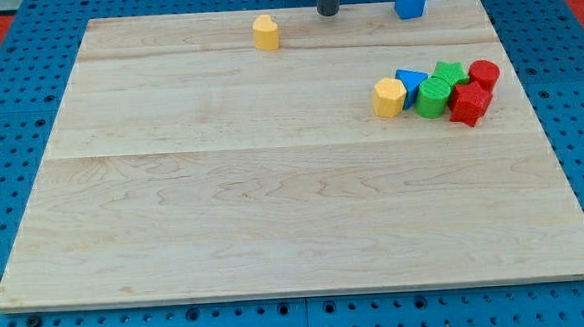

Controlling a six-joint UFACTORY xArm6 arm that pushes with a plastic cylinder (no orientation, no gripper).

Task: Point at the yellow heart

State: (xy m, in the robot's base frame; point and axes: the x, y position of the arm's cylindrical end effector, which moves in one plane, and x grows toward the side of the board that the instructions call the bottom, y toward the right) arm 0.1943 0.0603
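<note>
Looking from my tip, the small yellow heart block lies toward the view's left, near, not touching; no hand to open.

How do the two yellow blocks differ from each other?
The top yellow block stands alone near the board's top edge; the right yellow block touches a cluster of blue, green and red blocks. My tip is close to the top one, far from the right one. Both are small and yellow.
</note>
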